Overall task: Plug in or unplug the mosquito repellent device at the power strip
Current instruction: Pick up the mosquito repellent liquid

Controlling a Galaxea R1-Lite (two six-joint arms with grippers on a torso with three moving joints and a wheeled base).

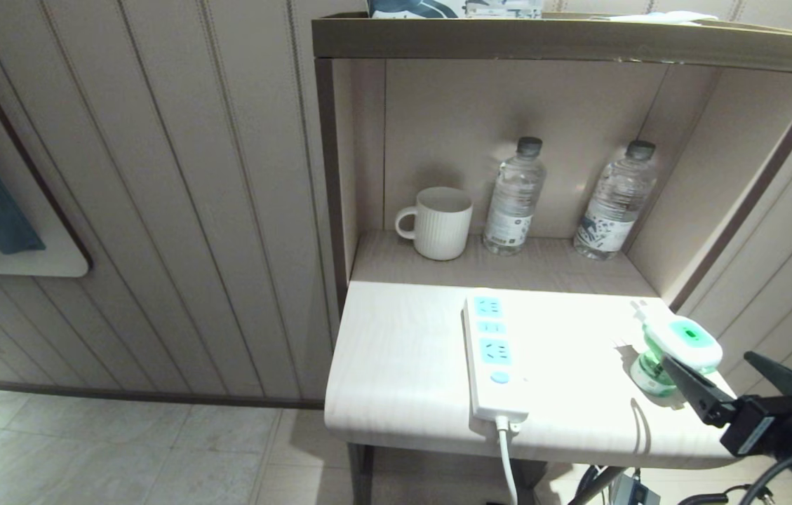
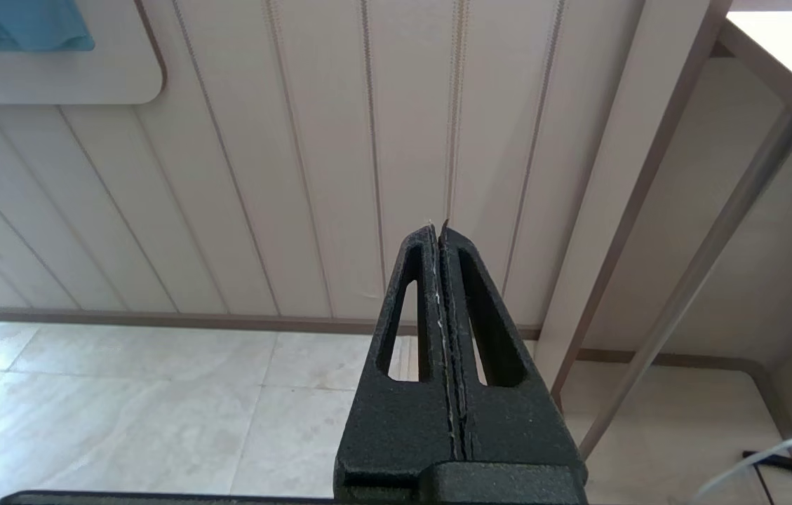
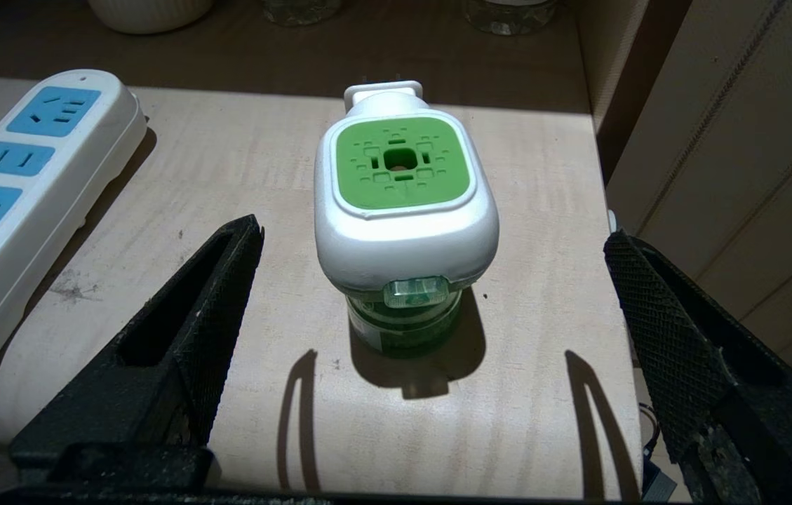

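Observation:
The mosquito repellent device (image 1: 680,347) stands upright on its green bottle near the table's right front corner, unplugged, with its prongs pointing toward the shelf. To its left lies the white power strip (image 1: 494,358), its light-blue sockets empty. My right gripper (image 1: 708,359) is open just in front of the device. In the right wrist view the device (image 3: 403,203) sits a little beyond and between the spread fingers of the gripper (image 3: 434,235), untouched, with the strip (image 3: 24,189) off to one side. My left gripper (image 2: 438,228) is shut and empty, low beside the table, and does not show in the head view.
A white mug (image 1: 438,223) and two clear water bottles (image 1: 513,196) (image 1: 616,200) stand in the alcove behind the table top (image 1: 396,365). The strip's white cable (image 1: 508,456) hangs over the front edge. A wall panel runs close along the table's right side.

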